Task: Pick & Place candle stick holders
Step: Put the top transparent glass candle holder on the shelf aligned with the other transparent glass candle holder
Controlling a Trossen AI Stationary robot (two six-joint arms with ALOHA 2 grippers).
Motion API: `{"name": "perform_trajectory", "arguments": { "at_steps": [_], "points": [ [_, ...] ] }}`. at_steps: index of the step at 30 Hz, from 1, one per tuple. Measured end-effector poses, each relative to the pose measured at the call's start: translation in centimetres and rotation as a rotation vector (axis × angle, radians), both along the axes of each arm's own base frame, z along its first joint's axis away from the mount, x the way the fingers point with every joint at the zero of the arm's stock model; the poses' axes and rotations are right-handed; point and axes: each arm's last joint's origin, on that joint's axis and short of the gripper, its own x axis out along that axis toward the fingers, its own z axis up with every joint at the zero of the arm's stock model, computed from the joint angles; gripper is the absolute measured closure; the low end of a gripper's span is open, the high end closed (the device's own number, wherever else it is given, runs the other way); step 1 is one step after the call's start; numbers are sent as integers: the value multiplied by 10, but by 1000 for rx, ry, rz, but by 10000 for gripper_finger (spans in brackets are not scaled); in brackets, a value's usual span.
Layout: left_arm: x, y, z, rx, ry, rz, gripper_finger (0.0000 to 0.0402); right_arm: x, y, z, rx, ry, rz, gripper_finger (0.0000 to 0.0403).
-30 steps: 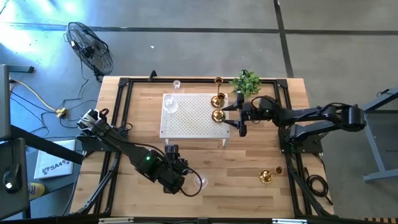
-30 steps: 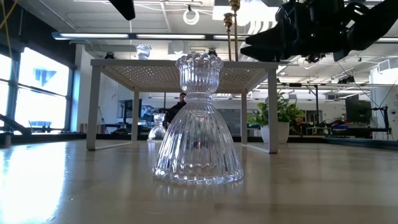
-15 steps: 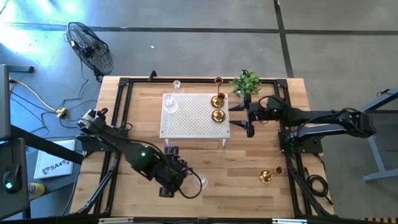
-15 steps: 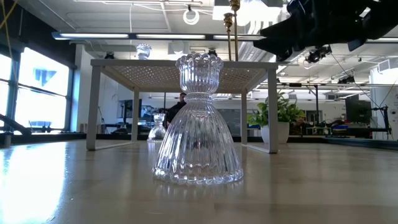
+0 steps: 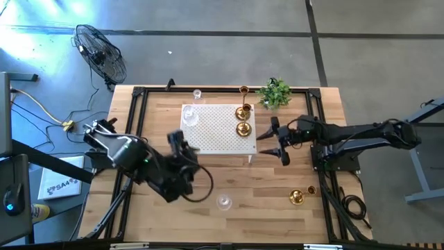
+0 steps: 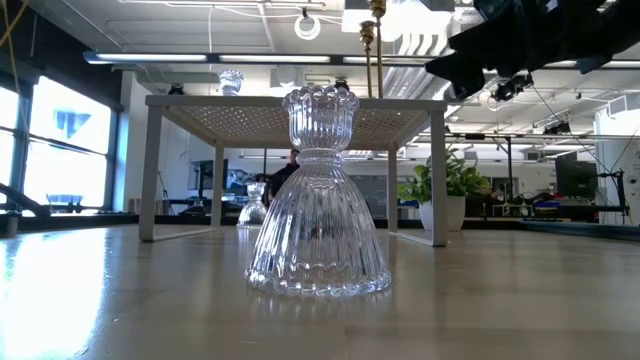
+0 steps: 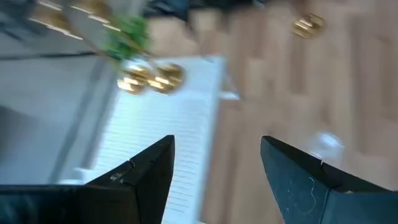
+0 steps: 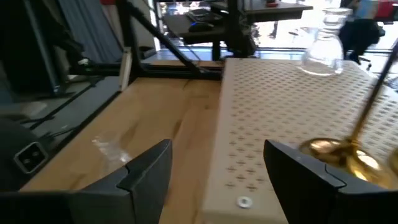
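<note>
**Both grippers empty, holders scattered on table and platform**

The left gripper (image 5: 182, 149) hangs over the wooden table (image 5: 277, 180) just off the front left corner of the white platform (image 5: 211, 128), with nothing in it. From its wrist camera the two dark fingers (image 7: 140, 177) stand spread apart with the platform's edge and bare wood between them. A clear glass holder (image 5: 223, 203) stands alone on the table near the front edge, apart from that gripper; in the low view the same ribbed glass holder (image 6: 319, 195) stands upright on its wide base.

The right gripper (image 5: 276, 141) sits just beside the right edge of the platform, its fingers released and wide, holding nothing. Its wrist camera looks across the perforated top of the platform (image 8: 273, 124) past its own spread fingers (image 8: 146, 174).

On the platform, two gold holders (image 5: 243, 120) stand close together near the right edge, and another glass holder (image 5: 189, 116) stands near the back left corner. Behind the platform, a small glass holder (image 5: 197, 94) and a small green plant stand on the table near its back edge. One more gold holder stands near the front right of the table, well apart from both grippers.

A floor fan (image 5: 100, 54) stands on the floor beyond the table's back left corner.
</note>
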Motion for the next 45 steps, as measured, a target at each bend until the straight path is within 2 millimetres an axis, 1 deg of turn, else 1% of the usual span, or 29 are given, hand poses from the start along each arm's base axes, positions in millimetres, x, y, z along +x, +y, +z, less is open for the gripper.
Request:
{"name": "perform_trajectory", "arguments": {
  "at_steps": [2, 4, 7, 10, 16, 20, 23, 28, 34, 36, 40, 45],
  "points": [
    [-6, 6, 10, 54, -42, 43, 167, 0, 6, 0, 0, 0, 29, 157],
    [-7, 14, 18, 80, -82, 87, 167, 0, 11, 0, -1, 0, 57, 157],
    [-7, 23, 24, 84, -114, 127, 167, 1, 19, 1, -2, -7, 97, 157],
    [-5, 36, 27, 107, -110, 158, 167, 0, 28, 1, -2, -7, 144, 157],
    [7, 65, 26, 217, -14, 163, 167, -2, 47, 1, -2, -17, 240, 157],
    [16, 86, 21, 236, 132, 47, 167, -4, 57, 2, -2, -24, 280, 157],
    [20, 102, 20, 197, 172, 30, 167, -5, 62, 3, 7, -23, 251, 157],
    [23, 124, 20, 149, 158, 132, 167, -6, 69, 2, 15, -18, 188, 157],
    [26, 150, 19, 245, 145, 323, 167, -9, 78, 2, 46, -6, 153, 157],
    [25, 162, 20, 228, 151, 352, 167, -10, 81, 2, 55, -3, 137, 157],
    [24, 189, 17, 153, 199, 345, 167, -12, 85, 2, 72, -2, 73, 157],
    [17, 226, 16, 90, 235, 386, 167, -14, 90, 2, 89, -5, -7, 157]
  ]
}}
